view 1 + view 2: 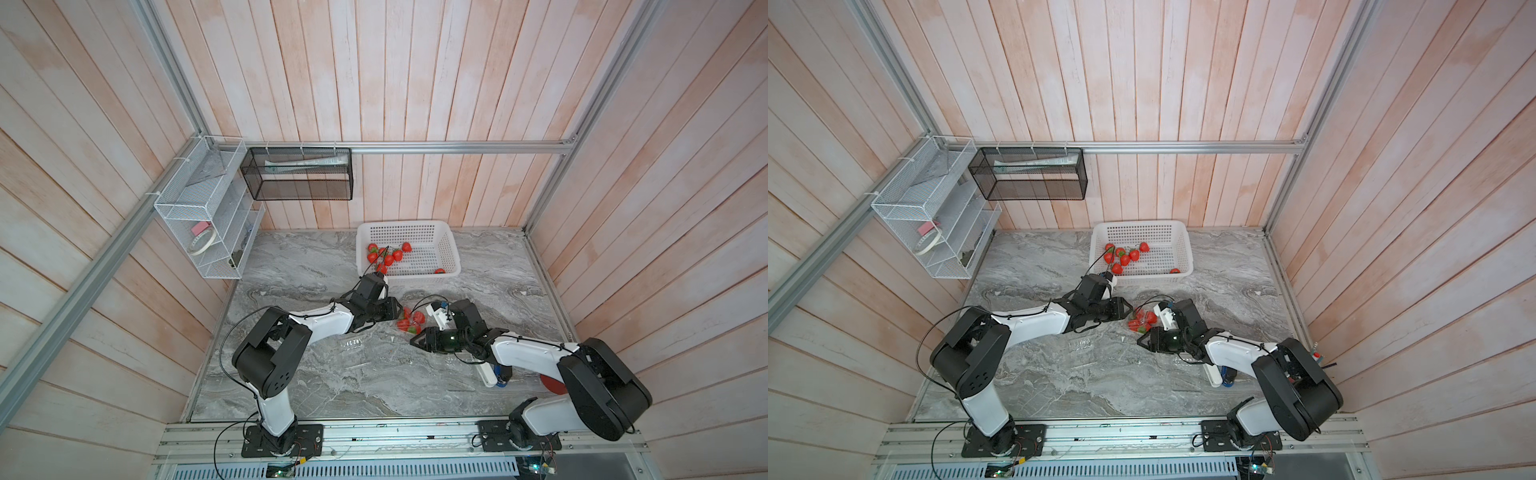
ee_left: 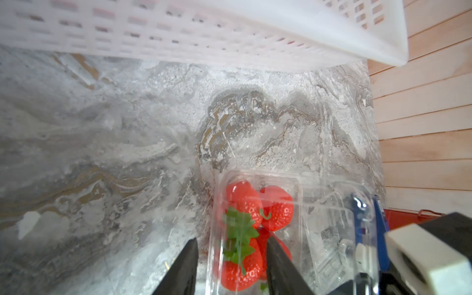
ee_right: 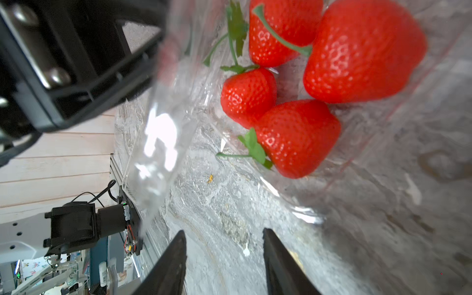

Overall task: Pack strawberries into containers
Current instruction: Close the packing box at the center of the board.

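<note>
Near-right corner of the grey marble desk: a red cup mostly hidden under the right arm, a white-and-blue object beside it; an empty clear container lies toward the left arm. Mid-desk, the filled container holds four strawberries; left gripper has its jaws half apart astride the container's wall, hard to say whether they pinch it; right gripper is about half open with nothing between, just short of it. Far edge: white basket with loose berries; pale plank walls, wire racks on the left one.
</note>
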Available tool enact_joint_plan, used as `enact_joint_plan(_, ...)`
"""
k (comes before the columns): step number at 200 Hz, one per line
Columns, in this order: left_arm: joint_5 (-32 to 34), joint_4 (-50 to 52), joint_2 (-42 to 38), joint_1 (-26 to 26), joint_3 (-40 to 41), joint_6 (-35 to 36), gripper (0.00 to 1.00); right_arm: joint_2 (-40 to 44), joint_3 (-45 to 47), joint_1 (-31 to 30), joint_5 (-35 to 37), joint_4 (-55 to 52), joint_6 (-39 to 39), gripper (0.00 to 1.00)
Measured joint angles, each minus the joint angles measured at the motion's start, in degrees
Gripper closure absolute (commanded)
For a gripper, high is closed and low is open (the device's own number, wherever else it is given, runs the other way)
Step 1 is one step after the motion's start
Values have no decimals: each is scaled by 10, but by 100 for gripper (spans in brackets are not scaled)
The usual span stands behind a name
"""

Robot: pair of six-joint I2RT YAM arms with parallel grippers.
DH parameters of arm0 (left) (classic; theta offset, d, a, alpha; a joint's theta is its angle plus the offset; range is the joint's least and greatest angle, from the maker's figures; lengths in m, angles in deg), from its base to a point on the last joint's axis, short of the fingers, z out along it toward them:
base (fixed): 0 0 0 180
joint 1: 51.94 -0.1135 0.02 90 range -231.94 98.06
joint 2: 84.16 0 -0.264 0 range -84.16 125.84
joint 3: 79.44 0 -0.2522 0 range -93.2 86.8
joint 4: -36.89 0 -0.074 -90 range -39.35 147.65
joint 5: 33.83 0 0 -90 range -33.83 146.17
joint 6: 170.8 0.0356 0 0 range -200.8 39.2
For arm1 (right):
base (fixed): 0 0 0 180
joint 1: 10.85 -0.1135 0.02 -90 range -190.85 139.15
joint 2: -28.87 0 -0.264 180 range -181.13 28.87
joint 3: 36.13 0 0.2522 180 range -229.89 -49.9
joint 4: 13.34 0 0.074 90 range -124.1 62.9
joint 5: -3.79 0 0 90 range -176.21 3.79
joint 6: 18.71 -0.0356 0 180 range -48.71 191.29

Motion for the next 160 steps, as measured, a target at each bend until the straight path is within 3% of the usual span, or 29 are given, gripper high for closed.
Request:
enact_joint_plan(80,-5,18,23,18,-68,12,54,100,33,131,-19,-67,12,38)
enact_joint_plan(124,-14,20,28,42,-75,11,54,27,16,182,-58,-9,-13,32)
enact_joint_plan(160,-21,19,53,50,-76,3,54,-40,9,185,-78,73,-47,34)
